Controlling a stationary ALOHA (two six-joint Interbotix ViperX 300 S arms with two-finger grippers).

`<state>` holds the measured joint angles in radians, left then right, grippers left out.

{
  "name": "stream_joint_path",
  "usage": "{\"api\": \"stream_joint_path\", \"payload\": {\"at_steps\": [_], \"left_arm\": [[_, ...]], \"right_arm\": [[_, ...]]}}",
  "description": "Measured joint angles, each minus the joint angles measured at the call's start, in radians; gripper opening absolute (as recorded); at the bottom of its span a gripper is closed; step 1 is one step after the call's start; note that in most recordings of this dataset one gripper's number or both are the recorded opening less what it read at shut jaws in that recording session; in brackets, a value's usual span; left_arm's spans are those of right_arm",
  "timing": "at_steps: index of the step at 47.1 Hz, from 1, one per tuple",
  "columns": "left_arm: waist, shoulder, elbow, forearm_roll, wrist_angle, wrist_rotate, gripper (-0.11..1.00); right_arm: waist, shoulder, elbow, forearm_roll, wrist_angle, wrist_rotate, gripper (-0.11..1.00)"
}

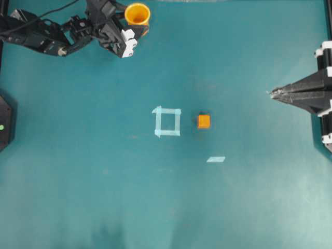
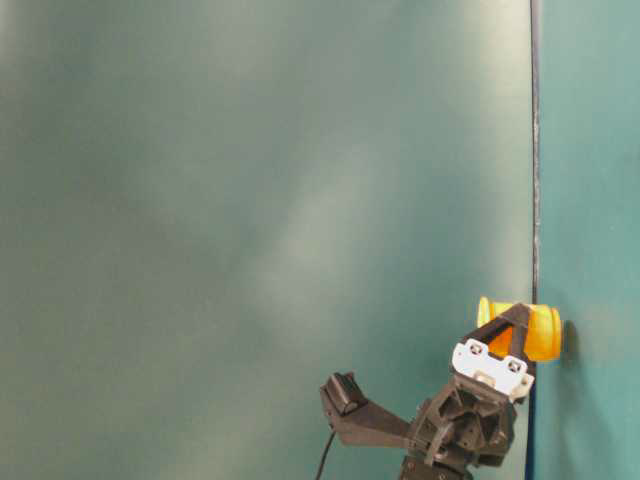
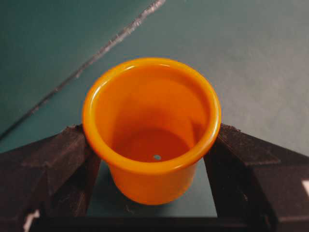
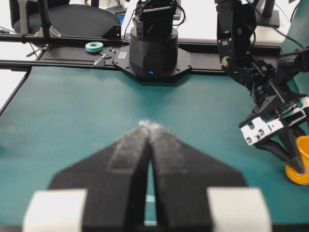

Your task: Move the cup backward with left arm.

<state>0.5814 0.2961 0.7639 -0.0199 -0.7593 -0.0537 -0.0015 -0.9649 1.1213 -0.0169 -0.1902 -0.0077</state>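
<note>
Cup (image 3: 152,130) sits clamped in left gripper (image 1: 136,32) at far table edge — placement step; next, release.

Orange cube (image 1: 204,121) beside tape square (image 1: 167,122), tape strip (image 1: 216,159), green tape roll (image 4: 94,47)
</note>
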Motion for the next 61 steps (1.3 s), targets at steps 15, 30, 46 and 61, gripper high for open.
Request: {"api": "stream_joint_path", "payload": {"at_steps": [15, 30, 46, 61], "left_arm": [[0.025, 0.000, -0.005, 0.000, 0.002, 0.018, 0.63], [0.032, 0.018, -0.003, 0.000, -0.025, 0.021, 0.63], [0.032, 0.032, -0.005, -0.009, -0.052, 0.020, 0.63], [0.035, 0.032, -0.006, -0.057, -0.058, 0.020, 0.63]], "right_arm": [[0.000, 0.000, 0.002, 0.000, 0.002, 0.000, -0.01], [0.000, 0.000, 0.002, 0.000, 0.002, 0.000, -0.01], [0.000, 0.002, 0.002, -0.002, 0.002, 0.000, -0.01], [0.000, 0.005, 0.000, -0.002, 0.002, 0.000, -0.01]]}}
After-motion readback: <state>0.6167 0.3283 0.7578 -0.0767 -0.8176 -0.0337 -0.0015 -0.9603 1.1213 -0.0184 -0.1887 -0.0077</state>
